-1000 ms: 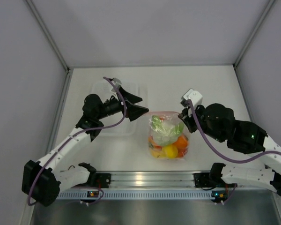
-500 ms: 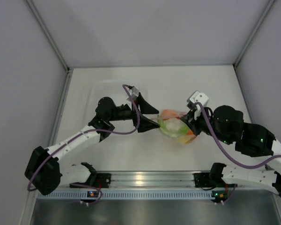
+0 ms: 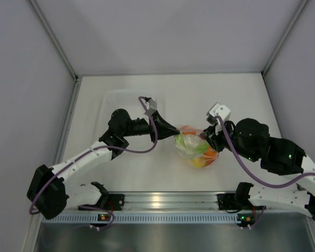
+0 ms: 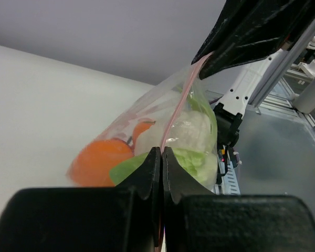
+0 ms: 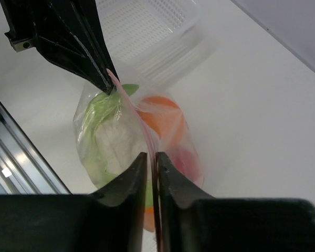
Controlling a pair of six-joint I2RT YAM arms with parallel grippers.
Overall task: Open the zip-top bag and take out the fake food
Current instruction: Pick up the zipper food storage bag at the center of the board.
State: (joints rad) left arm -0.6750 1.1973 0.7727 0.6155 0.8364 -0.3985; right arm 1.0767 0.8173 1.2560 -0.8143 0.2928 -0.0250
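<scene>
left gripper (image 4: 161, 152): shut tight on one end of the zip-top bag's (image 3: 191, 148) pink strip | right gripper (image 5: 149, 157): pinches the other end | bag: between them, mid table, fake food (image 3: 207, 155) inside | clear tray (image 3: 121, 101): farther back, left

The white table (image 3: 236, 94) carries a clear rigid tray (image 3: 123, 101), which lies flat toward its left side, roughly midway between the far and near edges.
</scene>
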